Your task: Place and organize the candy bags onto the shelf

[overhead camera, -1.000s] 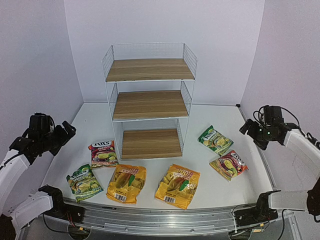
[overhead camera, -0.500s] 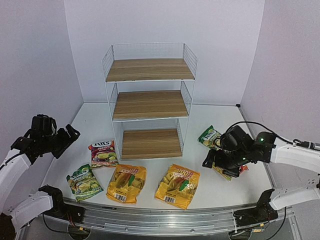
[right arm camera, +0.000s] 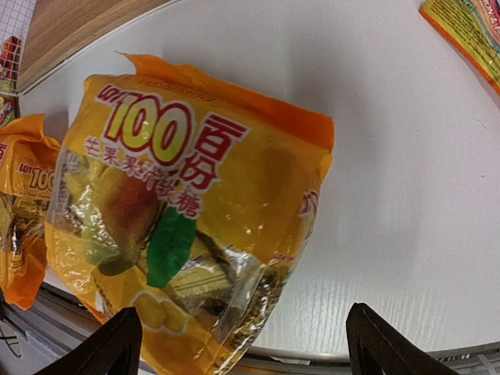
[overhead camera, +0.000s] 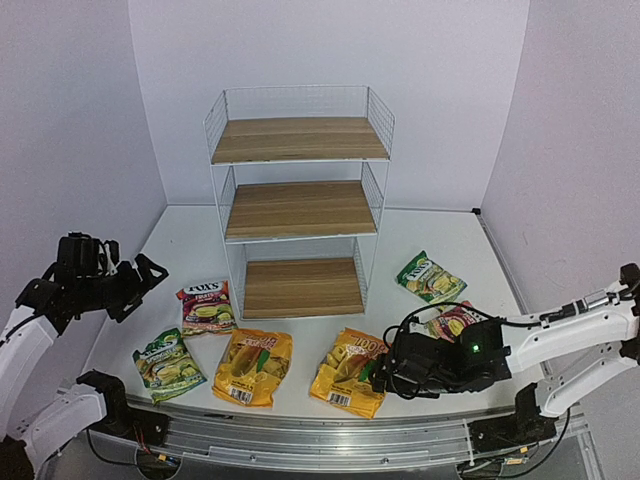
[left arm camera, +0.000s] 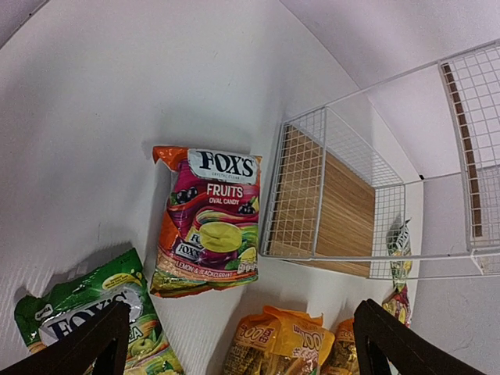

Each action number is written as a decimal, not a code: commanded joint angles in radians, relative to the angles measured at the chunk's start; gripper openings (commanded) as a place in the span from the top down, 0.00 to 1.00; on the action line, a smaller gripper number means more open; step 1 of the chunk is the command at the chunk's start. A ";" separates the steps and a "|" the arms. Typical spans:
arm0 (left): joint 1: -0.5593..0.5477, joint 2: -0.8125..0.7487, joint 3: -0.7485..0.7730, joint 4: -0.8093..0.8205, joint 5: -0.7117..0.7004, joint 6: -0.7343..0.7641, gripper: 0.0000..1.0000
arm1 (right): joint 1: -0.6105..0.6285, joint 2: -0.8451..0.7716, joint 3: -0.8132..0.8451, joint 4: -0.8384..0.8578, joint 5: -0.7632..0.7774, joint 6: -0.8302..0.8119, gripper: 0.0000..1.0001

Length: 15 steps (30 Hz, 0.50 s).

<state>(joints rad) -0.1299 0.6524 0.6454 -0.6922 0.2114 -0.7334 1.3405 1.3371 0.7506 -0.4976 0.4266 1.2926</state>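
Observation:
The shelf stands at the table's back middle, its three boards bare. Six candy bags lie on the table: a red one, a green one, two yellow-orange ones, a green one at right, and a red one partly hidden by my right arm. My right gripper is open, low over the right yellow bag, its fingers either side of the bag's lower end. My left gripper is open, above the table left of the red bag.
Purple walls close in the left, back and right sides. A metal rail runs along the near table edge. The shelf's wire mesh side stands close beside the left red bag.

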 commanded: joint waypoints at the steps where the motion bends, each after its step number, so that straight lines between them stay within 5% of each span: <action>1: 0.001 -0.038 -0.003 -0.010 0.069 0.005 0.00 | 0.008 0.007 -0.096 0.192 0.111 0.137 0.16; 6: 0.001 -0.038 -0.011 -0.006 0.088 0.014 0.00 | 0.008 0.040 -0.133 0.257 0.147 0.131 0.25; 15: 0.001 -0.004 -0.042 0.033 0.109 0.021 0.00 | 0.008 0.110 -0.201 0.524 0.116 0.159 0.27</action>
<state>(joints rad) -0.1299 0.6375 0.6095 -0.6899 0.2951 -0.7311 1.3453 1.4099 0.5698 -0.1297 0.5330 1.3602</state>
